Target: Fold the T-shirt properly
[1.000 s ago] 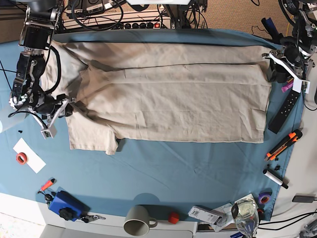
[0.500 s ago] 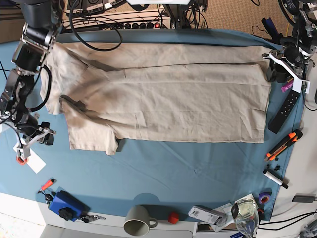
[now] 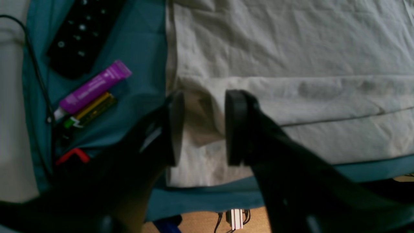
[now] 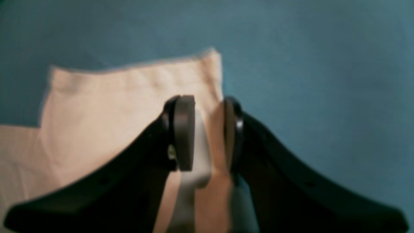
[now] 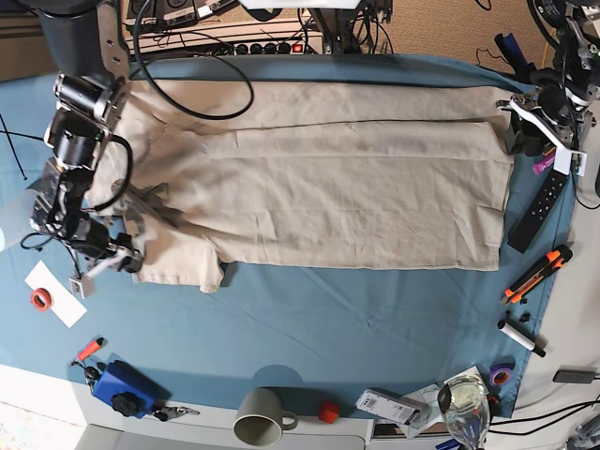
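Progress is partial, as far as you can judge: the T-shirt (image 5: 319, 178) lies spread across the blue cloth (image 5: 309, 309) with long creases running its length, so the far long side looks already turned in, while the near sleeve and the crosswise folds remain undone.

Start at the left of the base view. Your right gripper (image 5: 103, 261) sits at the near sleeve (image 5: 173, 258), at the shirt's collar end. In the right wrist view its jaws stand a little apart with the sleeve's edge (image 4: 213, 97) lying between them, but the picture is too blurred to say whether they pinch the fabric or only hover over it. Treat that grip as unconfirmed.

Across the middle, the shirt's body lies flat with a few wrinkles; nothing rests on it.

At the right, your left gripper (image 5: 527, 127) waits at the hem corner (image 3: 200, 129). The left wrist view shows its jaws parted, straddling that corner, with cloth visible in the gap and not squeezed. Just beside the hem lie a black remote (image 5: 536, 214) and a purple tube (image 3: 93, 87), touching nothing of the shirt.

You still need to tuck the near sleeve in, then bring hem and collar together.
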`<state>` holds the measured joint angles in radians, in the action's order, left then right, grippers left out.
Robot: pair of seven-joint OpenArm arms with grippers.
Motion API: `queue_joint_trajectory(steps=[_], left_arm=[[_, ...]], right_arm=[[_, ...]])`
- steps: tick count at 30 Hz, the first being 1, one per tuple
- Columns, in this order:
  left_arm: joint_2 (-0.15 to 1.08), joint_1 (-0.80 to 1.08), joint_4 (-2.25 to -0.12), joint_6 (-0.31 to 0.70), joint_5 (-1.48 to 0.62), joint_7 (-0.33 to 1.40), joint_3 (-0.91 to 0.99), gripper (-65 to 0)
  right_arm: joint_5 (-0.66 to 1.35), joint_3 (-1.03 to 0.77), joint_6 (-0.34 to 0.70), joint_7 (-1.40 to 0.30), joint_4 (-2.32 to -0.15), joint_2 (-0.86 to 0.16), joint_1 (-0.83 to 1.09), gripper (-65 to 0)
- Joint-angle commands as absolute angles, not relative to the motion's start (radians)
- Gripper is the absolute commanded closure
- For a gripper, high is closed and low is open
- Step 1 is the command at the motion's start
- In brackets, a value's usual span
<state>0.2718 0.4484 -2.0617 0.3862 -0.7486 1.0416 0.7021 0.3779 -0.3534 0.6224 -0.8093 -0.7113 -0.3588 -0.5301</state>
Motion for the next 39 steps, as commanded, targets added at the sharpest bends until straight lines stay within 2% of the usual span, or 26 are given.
queue_joint_trajectory(steps=[1, 3, 7, 13, 26, 39], left_arm=[[0.285, 0.442, -2.079, 0.393, -0.762, 1.011, 0.71, -22.0], [0.285, 0.423, -2.079, 0.403, -0.738, 0.993, 0.71, -22.4], [0.286, 0.371, -2.079, 0.409, -0.671, 0.937, 0.71, -31.0], [0.292, 0.268, -2.011, 0.405, -0.603, 0.9, 0.676, -31.2], [0.414, -0.099, -1.657, 0.333, -0.354, 0.857, 0.299, -31.2], [0.413, -0.395, -1.192, 0.307, -0.316, 0.892, 0.218, -31.2]], right_arm=[[0.36, -0.355, 0.624, -0.825, -0.712, -0.356, -0.546, -16.2], [0.358, -0.355, 0.614, -0.828, -0.712, -0.337, -0.543, -16.2], [0.357, -0.355, 0.606, -0.86, -0.712, -0.326, -0.543, -16.2], [0.349, -0.355, 0.606, -0.901, -0.712, -0.333, -0.543, -16.2], [0.35, -0.355, 0.606, -0.926, -0.712, -0.332, -0.543, -16.2], [0.35, -0.355, 0.606, -0.928, -0.712, -0.332, -0.543, -16.2]])
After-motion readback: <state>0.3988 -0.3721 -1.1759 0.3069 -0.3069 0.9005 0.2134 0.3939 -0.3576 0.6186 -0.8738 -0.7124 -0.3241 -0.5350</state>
